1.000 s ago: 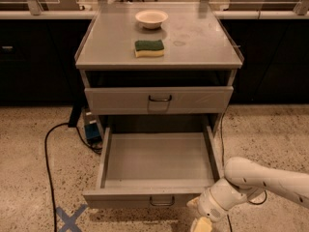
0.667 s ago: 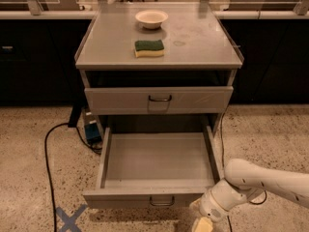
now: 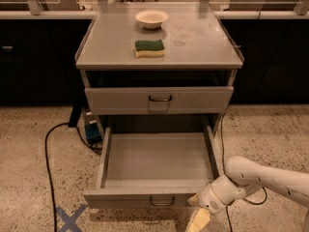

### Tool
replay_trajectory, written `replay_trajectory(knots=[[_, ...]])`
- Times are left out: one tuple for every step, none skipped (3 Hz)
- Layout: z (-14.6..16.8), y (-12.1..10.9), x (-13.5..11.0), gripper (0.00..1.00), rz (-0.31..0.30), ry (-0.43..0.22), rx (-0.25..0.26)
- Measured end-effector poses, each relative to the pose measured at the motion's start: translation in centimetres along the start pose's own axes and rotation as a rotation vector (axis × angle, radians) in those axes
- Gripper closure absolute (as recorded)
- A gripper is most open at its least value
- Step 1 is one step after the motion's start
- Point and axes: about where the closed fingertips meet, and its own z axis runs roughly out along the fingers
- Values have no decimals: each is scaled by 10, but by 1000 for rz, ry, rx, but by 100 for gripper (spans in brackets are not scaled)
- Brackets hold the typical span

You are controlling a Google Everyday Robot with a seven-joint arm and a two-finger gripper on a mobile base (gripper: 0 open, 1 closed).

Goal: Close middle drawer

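The middle drawer [image 3: 120, 197] is pulled far out of the grey cabinet, and its wide shallow tray is empty. Its low front panel carries a small dark wire handle [image 3: 161, 202] at the centre. My gripper [image 3: 195, 210] is low at the front right, just beside and below the right end of the drawer's front panel. Its two pale fingers are spread apart and hold nothing. My white arm [image 3: 270, 176] reaches in from the right edge.
The taller-fronted top drawer [image 3: 159, 100] stands slightly out. On the cabinet top [image 3: 203, 42] lie a green-and-yellow sponge [image 3: 149, 48] and a white bowl [image 3: 151, 18]. A black cable [image 3: 48, 168] and a blue tape cross [image 3: 70, 219] are on the speckled floor at the left.
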Motion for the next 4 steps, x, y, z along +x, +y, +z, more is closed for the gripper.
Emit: replay_trajectory(knots=[[0,0,0,0,0,0,0],[-2,-7,-14,0,-29,-15,25],[1,-28,-55,0,-105,-30,41],[0,-48,-107,0,-190,-48,56]])
